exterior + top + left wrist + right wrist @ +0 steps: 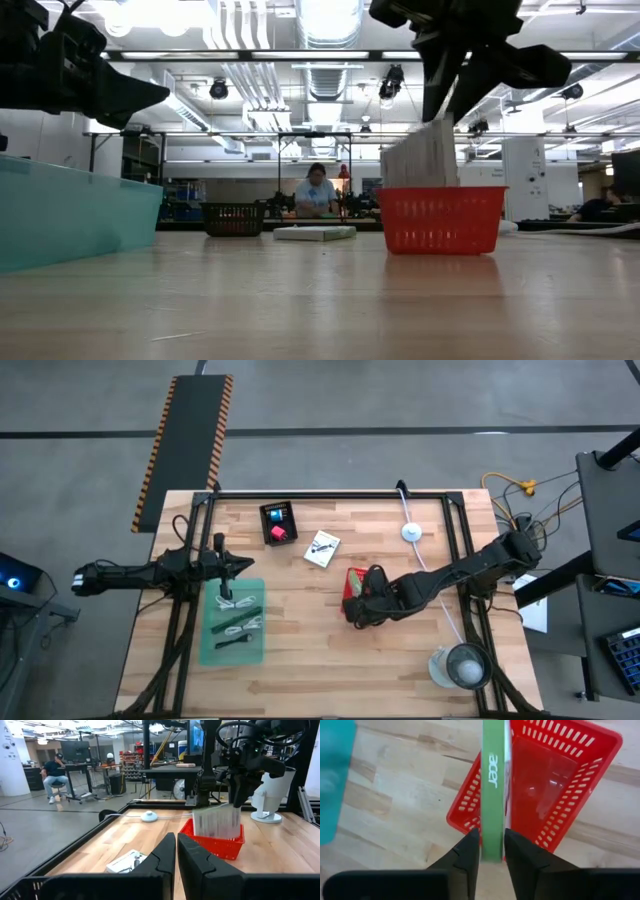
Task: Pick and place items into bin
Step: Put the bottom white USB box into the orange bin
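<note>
My right gripper (357, 603) is shut on a flat white printed packet (217, 821) with a green edge (493, 780) marked "acer". It holds the packet upright over a small red basket (441, 221), and the packet's lower end is behind the basket's wall. A second white packet (322, 548) lies flat on the table. A blue cube and a red cube (279, 533) sit in a black bin (277, 521). Black and white cable pieces (238, 626) lie in a teal tray (232, 645). My left gripper (176, 854) hovers shut over the tray's far end, touching nothing. My right gripper pinches the packet's upper edge (493, 834) between its two fingers, coming from above and pointing down. The packet stands upright on edge below the fingers. Its lower part (421, 172) is inside the red basket; whether it touches the bottom, I cannot tell.
A white lamp with a round shade stands near the table's right near corner. A white round puck (411, 532) with a white cord lies at the far right. A black frame (330, 495) runs along the table's edges. Bare wood lies between the tray and the basket. People sit beyond the table.
</note>
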